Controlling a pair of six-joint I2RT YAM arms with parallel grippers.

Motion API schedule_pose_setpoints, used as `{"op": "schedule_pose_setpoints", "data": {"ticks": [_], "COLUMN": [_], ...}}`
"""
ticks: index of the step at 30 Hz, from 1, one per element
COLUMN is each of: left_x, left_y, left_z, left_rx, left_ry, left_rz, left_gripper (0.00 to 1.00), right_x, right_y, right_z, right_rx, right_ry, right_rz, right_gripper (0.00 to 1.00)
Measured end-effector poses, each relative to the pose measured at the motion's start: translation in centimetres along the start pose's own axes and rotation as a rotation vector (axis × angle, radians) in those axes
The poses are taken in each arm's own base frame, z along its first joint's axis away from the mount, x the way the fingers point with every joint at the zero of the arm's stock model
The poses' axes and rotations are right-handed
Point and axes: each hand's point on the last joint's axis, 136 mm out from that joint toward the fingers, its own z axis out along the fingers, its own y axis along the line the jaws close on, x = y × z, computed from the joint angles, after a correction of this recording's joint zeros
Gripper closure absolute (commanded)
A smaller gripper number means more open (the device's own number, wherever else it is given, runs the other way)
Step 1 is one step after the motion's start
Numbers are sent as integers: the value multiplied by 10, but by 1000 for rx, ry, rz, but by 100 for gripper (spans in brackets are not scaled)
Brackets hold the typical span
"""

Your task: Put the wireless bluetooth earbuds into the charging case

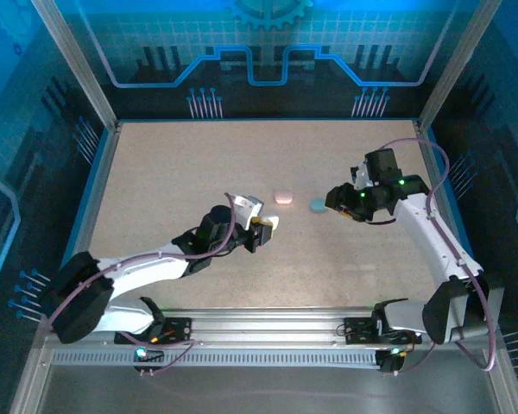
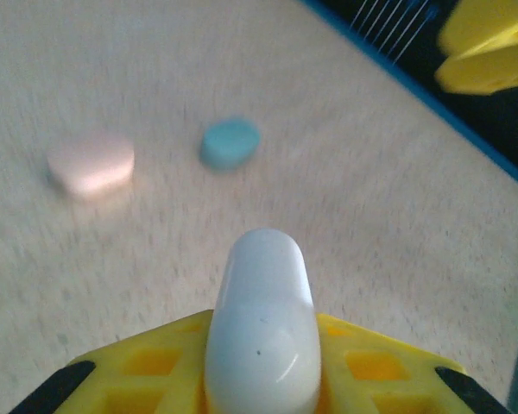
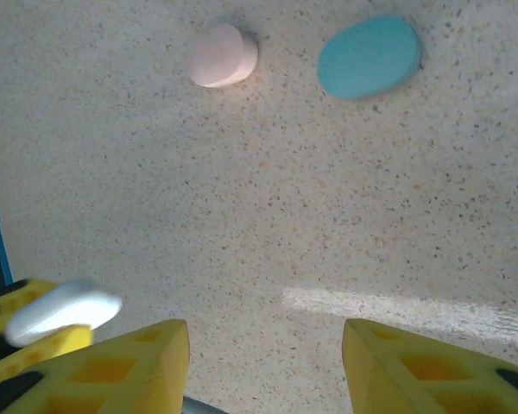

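One white charging case [image 2: 261, 328] is the item under inspection. It is clamped in the left gripper [image 1: 261, 231], above the middle of the table [image 1: 173, 172], and its rounded end projects well beyond the jaws.

Risk one: the shell is smooth and glossy and is gripped at one end only. In my judgement, any push from the other arm could pivot it or slide it out of the grip.

Risk two: no open lid or socket is visible, so nothing can be seated until the case is opened.

Appearance: a plain elongated capsule, unmarked apart from one small dark speck. No seam is discernible.

Beyond it on the table lie a pink case [image 3: 223, 55] and a teal case [image 3: 369, 56], near each other but apart. The right gripper [image 3: 266, 354] stands just beside the teal case, jaws apart and holding nothing.
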Motion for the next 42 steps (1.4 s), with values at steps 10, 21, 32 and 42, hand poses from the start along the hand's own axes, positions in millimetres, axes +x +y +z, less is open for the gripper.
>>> {"op": "schedule_pose_setpoints", "data": {"ticks": [10, 21, 32, 42], "left_x": [32, 55, 73, 55], "left_y": [0, 6, 21, 40], "left_z": [57, 89, 92, 64], "left_rx": [81, 42, -74, -215], "left_ry": [259, 404, 488, 430], "left_rz": [-290, -473, -538, -446], "left_gripper": [70, 69, 57, 33], "right_x": [-5, -5, -19, -43], "right_y": [0, -11, -31, -55], "right_z": [7, 12, 1, -50], "right_rx": [-13, 26, 98, 235], "right_ry": [-14, -18, -89, -350], "right_rz": [8, 21, 51, -10], "right_gripper": [50, 50, 50, 26]}}
